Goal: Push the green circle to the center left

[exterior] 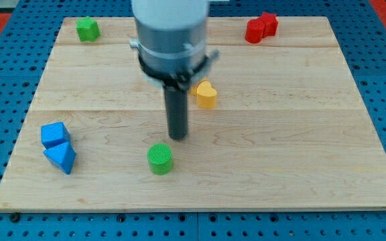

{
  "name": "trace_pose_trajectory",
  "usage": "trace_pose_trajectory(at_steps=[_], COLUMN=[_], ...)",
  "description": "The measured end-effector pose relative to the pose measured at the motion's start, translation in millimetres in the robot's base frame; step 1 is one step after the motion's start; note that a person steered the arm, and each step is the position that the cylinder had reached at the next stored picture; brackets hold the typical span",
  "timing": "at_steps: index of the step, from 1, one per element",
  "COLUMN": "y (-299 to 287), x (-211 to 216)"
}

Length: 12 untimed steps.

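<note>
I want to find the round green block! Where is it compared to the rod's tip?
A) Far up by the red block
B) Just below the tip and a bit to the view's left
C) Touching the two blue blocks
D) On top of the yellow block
B: the green circle sits just below my tip and slightly to the view's left, with a small gap between them.

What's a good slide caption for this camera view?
My tip poised just above-right of the green circle on the wooden board, before pushing it toward the center left.
</note>
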<state>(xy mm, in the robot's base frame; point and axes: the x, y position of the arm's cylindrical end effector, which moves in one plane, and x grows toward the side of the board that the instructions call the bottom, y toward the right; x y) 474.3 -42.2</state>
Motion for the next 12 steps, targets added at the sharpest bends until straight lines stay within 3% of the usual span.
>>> trace_pose_trajectory(at_steps=[1, 3, 4, 6, 7, 8, 9, 10, 12], y=[18.7, 39.4, -15.2, -59.9, -39.3, -70.2, -95.0, -83.5, -75.5], x=[2.2, 109.9, 88.3, -42.9, -17.9, -37.2, -115.4, -126.1, -21.0])
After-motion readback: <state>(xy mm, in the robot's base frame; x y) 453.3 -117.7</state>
